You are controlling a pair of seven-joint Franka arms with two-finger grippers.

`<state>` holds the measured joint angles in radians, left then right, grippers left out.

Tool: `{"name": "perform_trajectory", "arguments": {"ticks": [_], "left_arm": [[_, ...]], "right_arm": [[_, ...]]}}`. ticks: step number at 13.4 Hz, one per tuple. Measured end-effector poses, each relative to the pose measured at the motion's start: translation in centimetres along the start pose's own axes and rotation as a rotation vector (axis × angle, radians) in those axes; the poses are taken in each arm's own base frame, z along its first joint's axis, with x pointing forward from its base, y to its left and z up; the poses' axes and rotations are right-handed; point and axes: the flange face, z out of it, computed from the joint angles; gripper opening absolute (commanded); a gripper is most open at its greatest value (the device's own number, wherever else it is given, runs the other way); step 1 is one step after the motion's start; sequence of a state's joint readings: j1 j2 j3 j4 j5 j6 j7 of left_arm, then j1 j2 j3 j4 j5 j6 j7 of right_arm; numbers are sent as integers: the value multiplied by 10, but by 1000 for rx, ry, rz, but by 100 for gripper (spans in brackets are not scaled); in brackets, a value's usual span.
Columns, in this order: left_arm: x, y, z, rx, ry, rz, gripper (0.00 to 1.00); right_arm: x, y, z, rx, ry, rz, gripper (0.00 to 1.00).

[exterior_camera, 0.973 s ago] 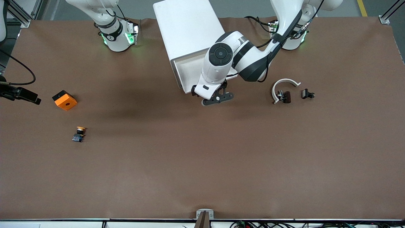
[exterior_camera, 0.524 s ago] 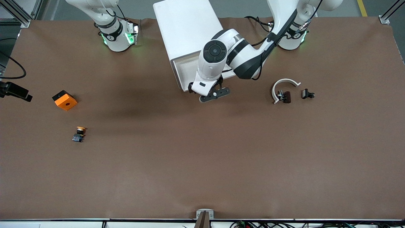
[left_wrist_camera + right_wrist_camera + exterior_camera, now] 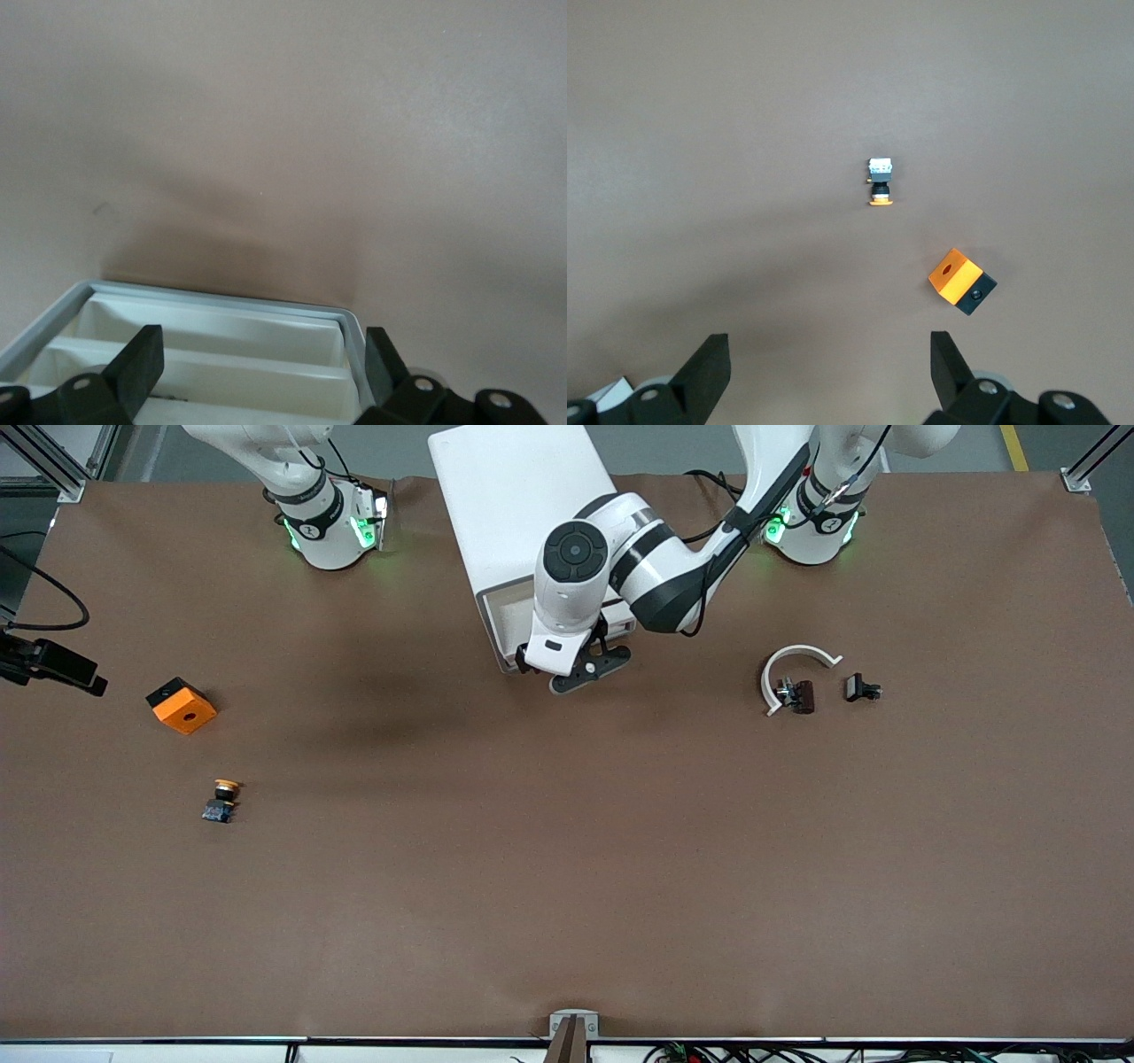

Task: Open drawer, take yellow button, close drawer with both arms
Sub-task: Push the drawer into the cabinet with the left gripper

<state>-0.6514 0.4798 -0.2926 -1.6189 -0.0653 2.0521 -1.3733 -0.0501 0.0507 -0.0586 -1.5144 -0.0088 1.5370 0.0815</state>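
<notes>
The white cabinet (image 3: 523,505) stands between the arms' bases with its top drawer (image 3: 503,615) partly open. In the left wrist view the drawer's rim (image 3: 221,299) and its dividers show. My left gripper (image 3: 567,666) is open at the drawer's front edge, its fingers (image 3: 142,359) spread above the rim and holding nothing. The button (image 3: 221,800) lies on the table toward the right arm's end and also shows in the right wrist view (image 3: 880,181). My right gripper (image 3: 830,354) is open and empty, high above the table there.
An orange block with a hole (image 3: 181,705) lies beside the button, farther from the front camera. A white curved part (image 3: 797,662) and two small black clip parts (image 3: 800,696) (image 3: 861,688) lie toward the left arm's end.
My left gripper has moved toward the cabinet, and the drawer now sticks out less. A black part at the right arm's edge of the front view has shifted slightly.
</notes>
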Motion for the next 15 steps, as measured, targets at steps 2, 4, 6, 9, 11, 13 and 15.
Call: {"name": "perform_trajectory", "arguments": {"ticks": [2, 4, 6, 9, 11, 13, 15], "left_arm": [[-14, 2, 3, 6, 0, -28, 100], [-26, 3, 7, 11, 0, -57, 100], [-34, 4, 9, 17, -4, -82, 100], [-47, 3, 13, 32, -48, -94, 100], [-61, 2, 16, 54, -57, -79, 100], [-73, 2, 19, 68, -59, -66, 100], [-74, 1, 20, 75, -60, -64, 100]], "right_arm": [[-10, 0, -12, 19, 2, 33, 100], [-19, 1, -20, 28, 7, 48, 100], [-27, 2, -19, 31, 5, 51, 100], [-33, 4, -17, 32, 3, 54, 100], [-34, 7, -16, 32, 0, 58, 100], [-34, 8, -17, 32, 0, 47, 100], [-35, 8, -19, 33, 2, 28, 100]]}}
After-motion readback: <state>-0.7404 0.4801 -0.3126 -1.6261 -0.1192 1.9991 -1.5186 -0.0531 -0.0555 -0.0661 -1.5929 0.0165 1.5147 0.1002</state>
